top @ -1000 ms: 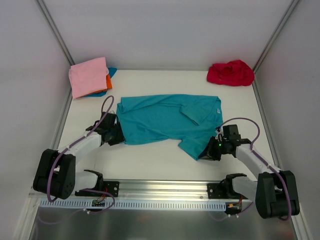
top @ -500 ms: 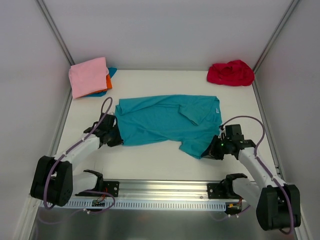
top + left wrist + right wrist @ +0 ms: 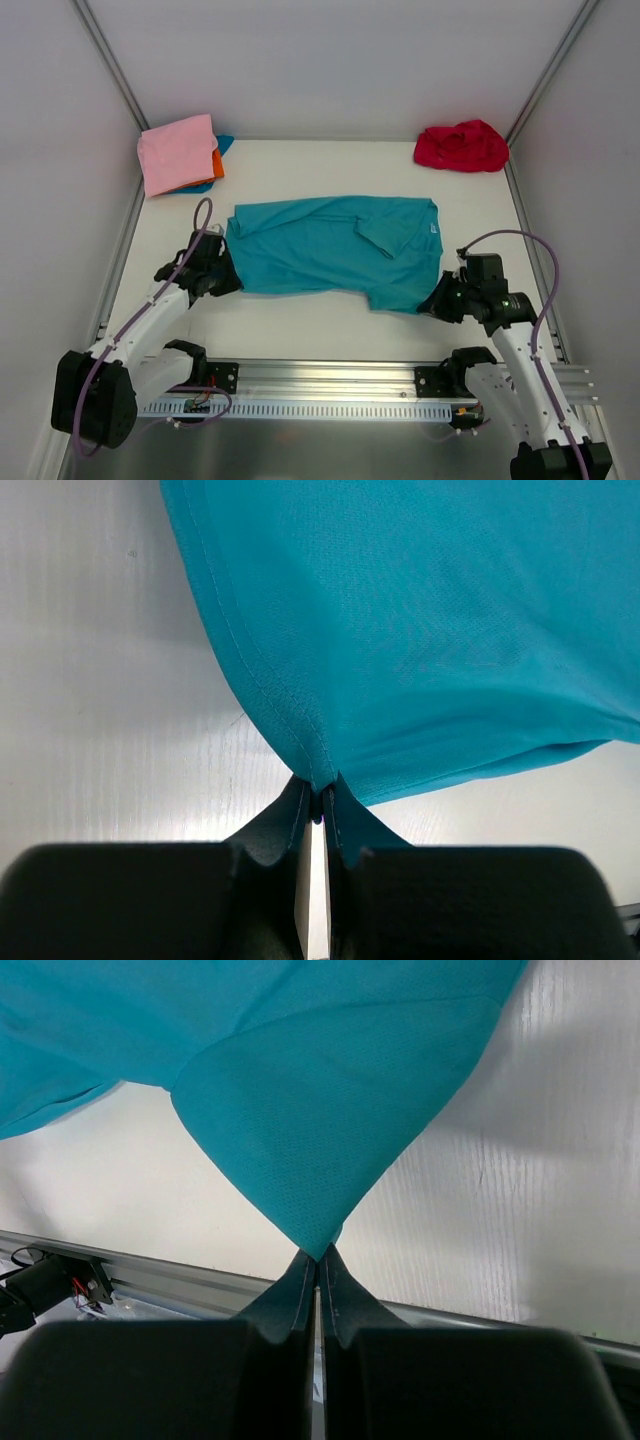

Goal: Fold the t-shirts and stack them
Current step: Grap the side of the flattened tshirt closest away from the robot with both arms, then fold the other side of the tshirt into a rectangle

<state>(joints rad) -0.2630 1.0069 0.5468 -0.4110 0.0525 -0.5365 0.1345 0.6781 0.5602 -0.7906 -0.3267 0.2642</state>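
At its fingertips the left gripper is clamped on the near-left corner of the teal t-shirt, and the right gripper on the near-right corner, likely to draw the near edge taut for a fold. Spread across the middle of the table, the shirt lies mostly flat, one sleeve flapped inward, with the cloth peaking at each pinch.

Lab test cell, white table, plain white walls, aluminium corner posts, metal mounting rail

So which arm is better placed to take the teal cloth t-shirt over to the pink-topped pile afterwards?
Probably left. The left gripper is shut on the left end of the teal cloth t-shirt, on the side of the pink-topped pile; the right gripper pinches the opposite corner.
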